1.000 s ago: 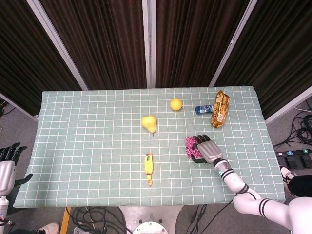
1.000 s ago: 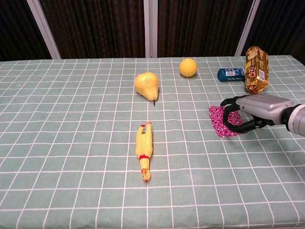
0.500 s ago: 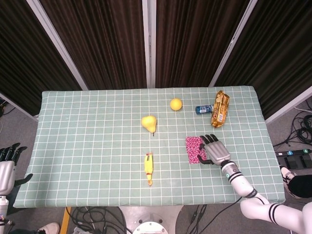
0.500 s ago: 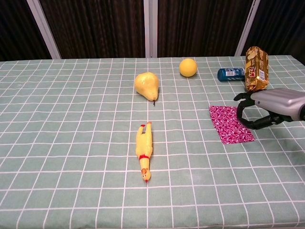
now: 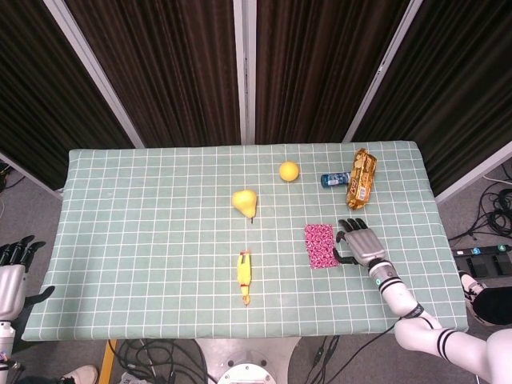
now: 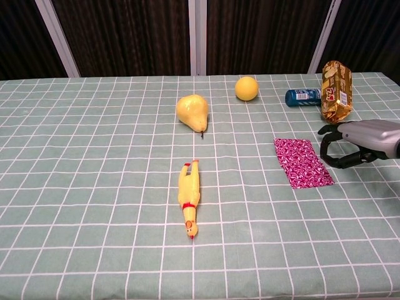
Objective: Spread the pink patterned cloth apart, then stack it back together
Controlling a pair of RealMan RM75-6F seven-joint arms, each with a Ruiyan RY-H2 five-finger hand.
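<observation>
Chest view: right hand (image 6: 350, 147) (empty) beside pink patterned cloth (image 6: 302, 162); labels unreadable.

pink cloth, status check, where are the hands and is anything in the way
Right hand open, just right of the pink patterned cloth, not touching. Left hand open, off the table's left edge. Cloth flat on the table; nothing on it.
</observation>
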